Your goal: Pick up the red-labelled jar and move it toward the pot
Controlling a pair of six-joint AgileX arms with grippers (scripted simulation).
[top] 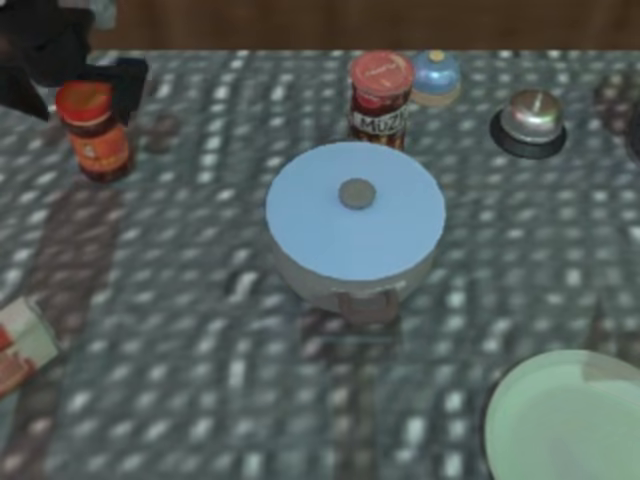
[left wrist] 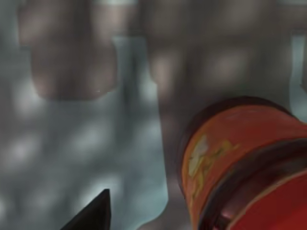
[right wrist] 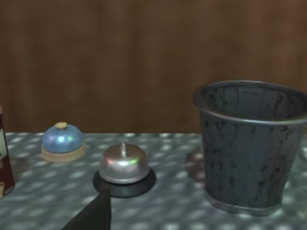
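Note:
The red-labelled jar (top: 93, 128) stands at the far left of the table, dark glass with an orange lid and orange-red label. It fills the near corner of the left wrist view (left wrist: 240, 163). My left gripper (top: 88, 78) hangs over the jar, open, with its black parts on either side of the lid. One dark finger (left wrist: 93, 213) shows, with a gap between it and the jar; the other is hidden behind the jar. The pot (top: 355, 222), grey with a light-blue lid and a small knob, sits mid-table. My right arm is parked off the right side, and one finger (right wrist: 96, 213) of it shows.
A red-lidded jar with white-and-black lettering (top: 380, 95) stands just behind the pot, with a blue bell (top: 437, 77) and a silver bell (top: 530, 120) farther right. A pale green plate (top: 565, 420) lies front right. A dark bin (right wrist: 249, 148) stands near the right arm. A small packet (top: 20, 345) lies at the left edge.

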